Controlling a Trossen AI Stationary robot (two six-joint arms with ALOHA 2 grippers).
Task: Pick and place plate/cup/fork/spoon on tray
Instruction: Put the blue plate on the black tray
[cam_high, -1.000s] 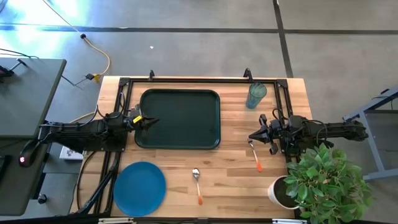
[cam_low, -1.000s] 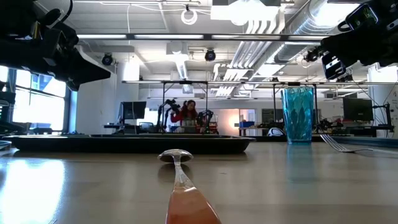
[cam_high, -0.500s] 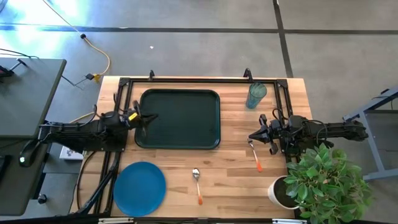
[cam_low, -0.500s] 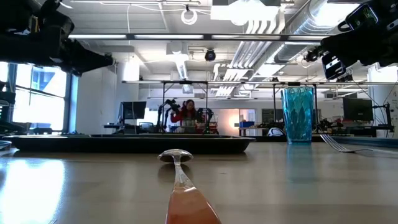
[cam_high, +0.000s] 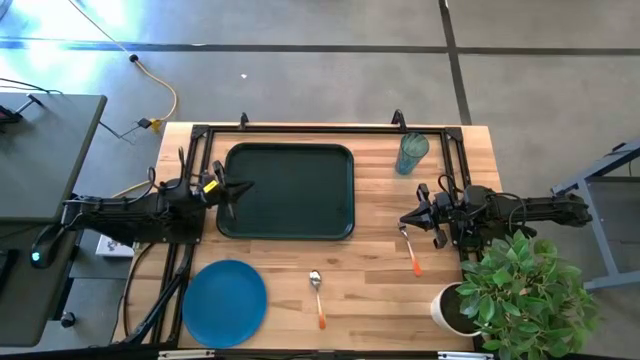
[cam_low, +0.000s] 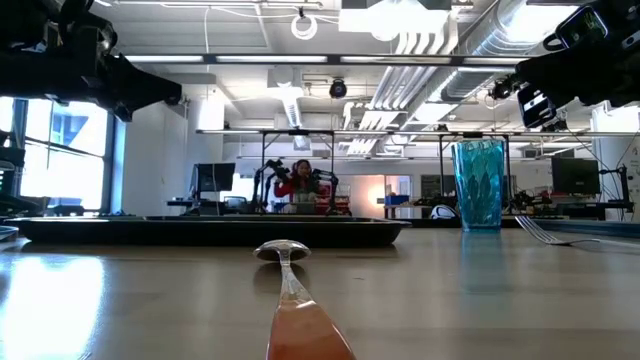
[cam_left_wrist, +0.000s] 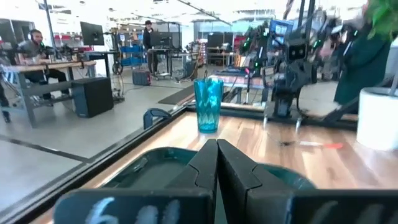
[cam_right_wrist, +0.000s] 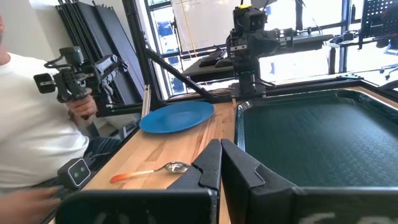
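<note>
Tray (cam_high: 290, 190): bare, on the desk (cam_high: 380, 250); plate (cam_high: 224, 301), spoon (cam_high: 317, 296), fork (cam_high: 411, 250) and cup (cam_high: 411, 153) all lie outside it. Right gripper (cam_high: 408, 221): jaws clenched, empty, hovering over the fork's tined head, its orange handle running toward the front edge. Left gripper (cam_high: 240, 191): jaws clenched, empty, above the tray's left rim; nearer the plate.
</note>
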